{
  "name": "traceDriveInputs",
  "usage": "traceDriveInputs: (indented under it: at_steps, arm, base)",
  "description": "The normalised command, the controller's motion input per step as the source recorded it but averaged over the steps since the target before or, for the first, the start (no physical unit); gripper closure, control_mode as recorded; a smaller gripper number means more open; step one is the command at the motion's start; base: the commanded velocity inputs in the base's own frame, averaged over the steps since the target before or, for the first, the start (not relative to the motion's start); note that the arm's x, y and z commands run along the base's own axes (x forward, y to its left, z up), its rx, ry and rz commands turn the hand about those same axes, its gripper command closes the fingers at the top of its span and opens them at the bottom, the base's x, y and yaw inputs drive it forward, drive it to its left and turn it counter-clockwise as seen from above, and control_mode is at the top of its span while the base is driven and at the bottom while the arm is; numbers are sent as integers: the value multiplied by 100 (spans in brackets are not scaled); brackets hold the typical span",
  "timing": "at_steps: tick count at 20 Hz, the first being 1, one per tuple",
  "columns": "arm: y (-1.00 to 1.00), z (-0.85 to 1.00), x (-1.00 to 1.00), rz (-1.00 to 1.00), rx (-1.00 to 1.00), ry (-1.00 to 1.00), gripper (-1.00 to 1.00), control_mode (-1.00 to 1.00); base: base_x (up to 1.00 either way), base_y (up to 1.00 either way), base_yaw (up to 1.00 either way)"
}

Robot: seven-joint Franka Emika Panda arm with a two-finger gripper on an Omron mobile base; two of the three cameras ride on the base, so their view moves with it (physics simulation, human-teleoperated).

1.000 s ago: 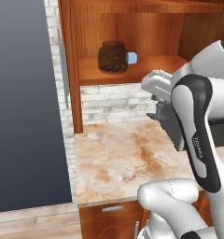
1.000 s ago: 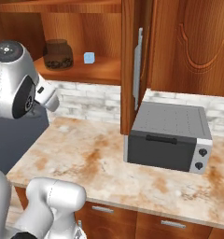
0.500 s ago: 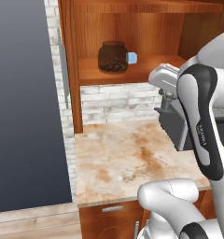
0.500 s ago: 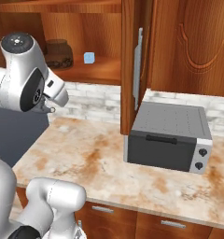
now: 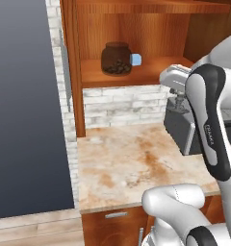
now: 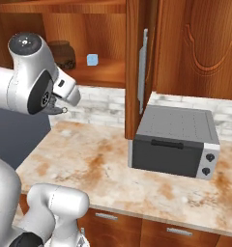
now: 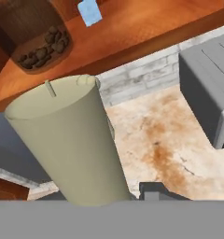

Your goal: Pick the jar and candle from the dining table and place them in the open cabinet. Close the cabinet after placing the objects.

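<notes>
1. Since the earlier frames the arm has shifted only slightly up and to the right in the left base view, its hand already near shelf height by the open cabinet (image 5: 136,77); the jar (image 5: 116,58) and the pale-blue cube (image 5: 135,59) have not shifted on the shelf.
2. Seen from the hand, the candle (image 7: 69,140) stands close before the camera, wick up, rising from between the fingers; the gripper (image 7: 132,198) is closed narrowly on its base, though the fingertips themselves are mostly hidden.
3. The jar already sits on the cabinet's lower shelf toward the left side, with the cube just beside it on the right.
4. Risk: the candle leans in the hand view. If the grip is only on the small holder, a quick swing could let it tip or slide out over the counter (image 6: 103,159).
5. Risk: free shelf space lies right of the cube. Coming in too far left could knock the cube or the jar.
6. Risk: the shelf's front edge and the open door (image 6: 137,62) are near the path; a low approach could catch the candle's base on the edge.
7. Risk: the toaster oven (image 6: 178,140) stands below the door; closing afterward needs the elbow kept away from it.
</notes>
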Motion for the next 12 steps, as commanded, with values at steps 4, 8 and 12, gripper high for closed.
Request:
traceDriveInputs:
  at_steps: [4,8,12]
  arm:
    - [-15,0,9,1,-18,-22,100,-100]
    - [-17,2,24,0,-6,-12,100,-100]
    - [-17,6,32,0,-1,-4,100,-100]
  base:
    - [0,0,0]
    - [0,0,0]
    - [0,0,0]
